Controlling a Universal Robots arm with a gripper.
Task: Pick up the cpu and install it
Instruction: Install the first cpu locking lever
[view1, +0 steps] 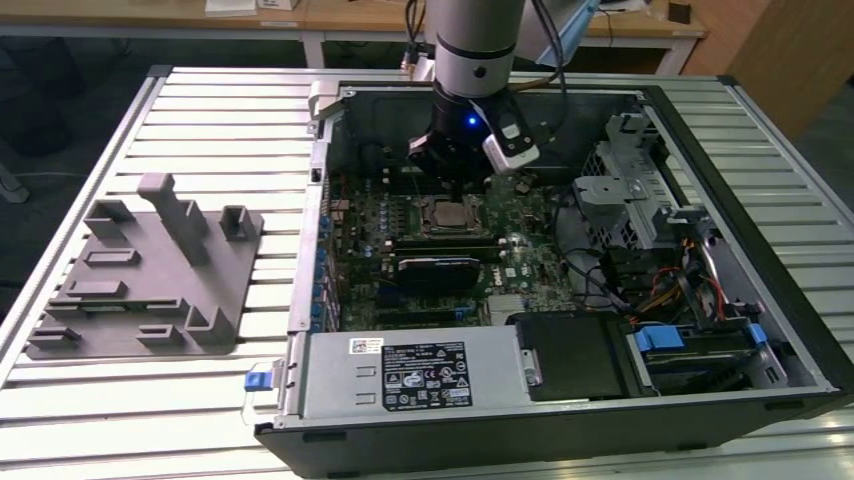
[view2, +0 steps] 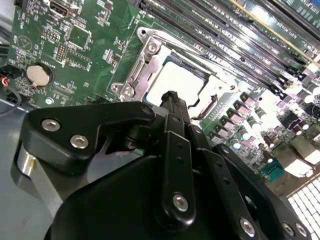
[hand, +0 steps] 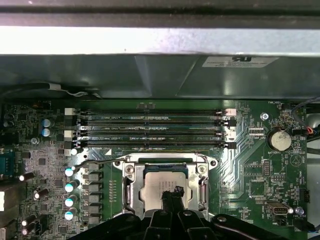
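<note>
The cpu (view1: 451, 212) lies flat in the motherboard socket inside the open computer case, its silvery top showing inside the metal socket frame (hand: 131, 186). In both wrist views the cpu (hand: 155, 186) (view2: 186, 80) sits just beyond the fingertips. My gripper (view1: 461, 183) hangs directly over the socket. Its black fingers are pressed together, shut with nothing between them, and the gripper (hand: 173, 192) (view2: 170, 96) has its tips over the chip's near edge. Whether the tips touch the chip I cannot tell.
Memory slots (hand: 150, 129) run beside the socket, and a coin battery (hand: 278, 140) sits on the board. A black block (view1: 434, 268) lies on the board below the socket. The case holds a power supply (view1: 414, 370) and a drive cage (view1: 627, 200). A grey tray (view1: 147, 270) rests on the slatted table.
</note>
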